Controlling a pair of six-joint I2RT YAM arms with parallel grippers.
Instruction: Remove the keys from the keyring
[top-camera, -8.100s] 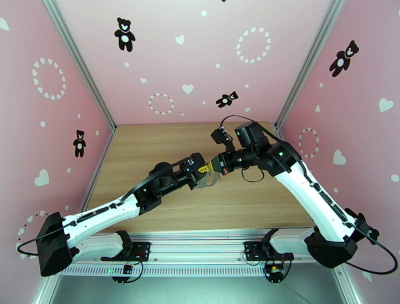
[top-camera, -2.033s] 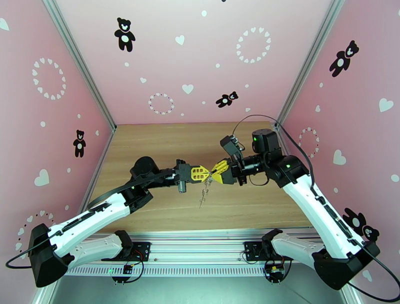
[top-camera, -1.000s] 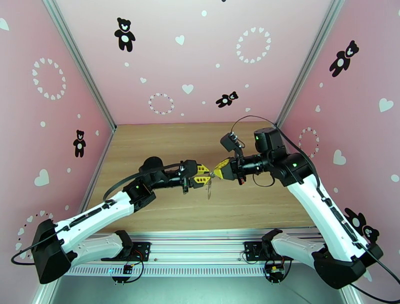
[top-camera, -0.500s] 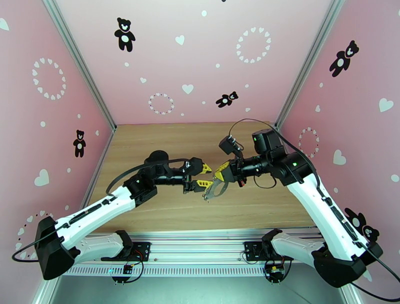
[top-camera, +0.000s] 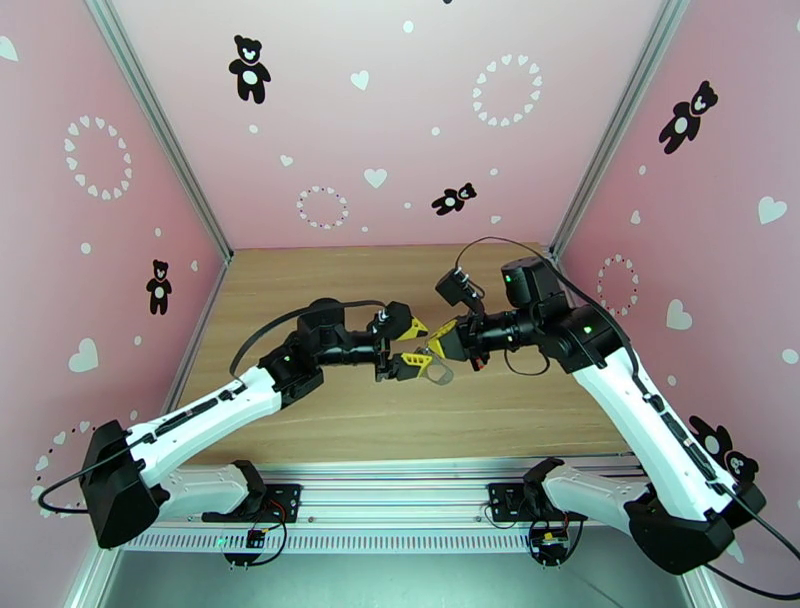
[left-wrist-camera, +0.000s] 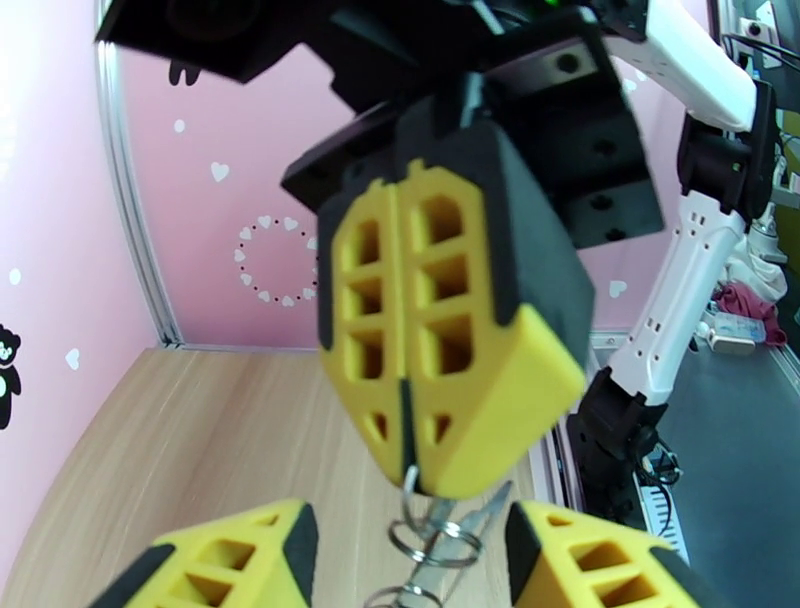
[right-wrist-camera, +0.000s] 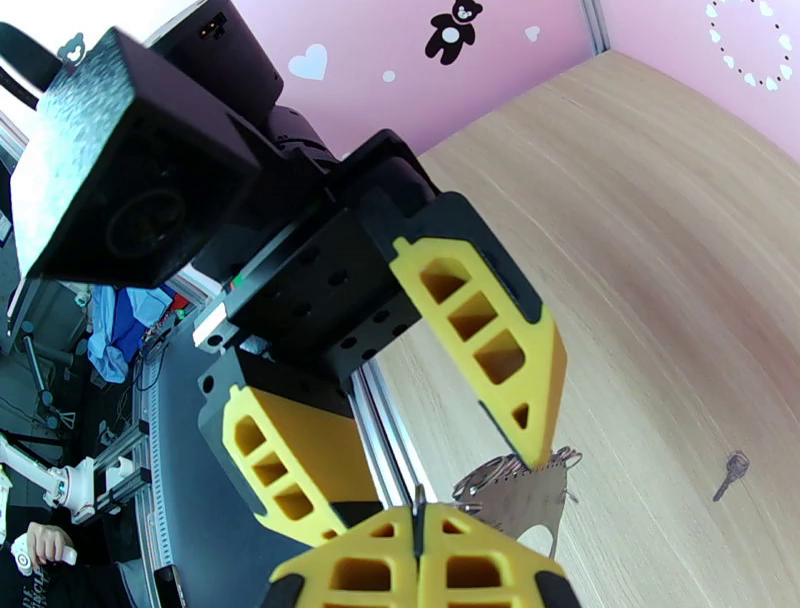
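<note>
My right gripper (top-camera: 433, 352) is shut on the keyring (top-camera: 441, 371), which hangs above the table's middle. In the left wrist view a thin wire runs up between the right gripper's (left-wrist-camera: 405, 487) closed yellow tips, with small rings (left-wrist-camera: 436, 540) dangling below. My left gripper (top-camera: 414, 346) is open, its fingers (left-wrist-camera: 235, 560) on either side of those rings and not touching them. In the right wrist view one left finger (right-wrist-camera: 485, 345) hangs over the ring cluster (right-wrist-camera: 512, 487). One small dark key (right-wrist-camera: 732, 472) lies loose on the wood.
The wooden table (top-camera: 300, 290) is walled by pink panels on three sides, with metal posts (top-camera: 160, 130) at the back corners. Both arms meet over the centre. A metal rail (top-camera: 400, 480) runs along the near edge.
The left gripper has opened and moved right, so its fingers now stand on either side of the keyring. The right gripper stayed shut and dipped slightly; the dangling keyring swung.
</note>
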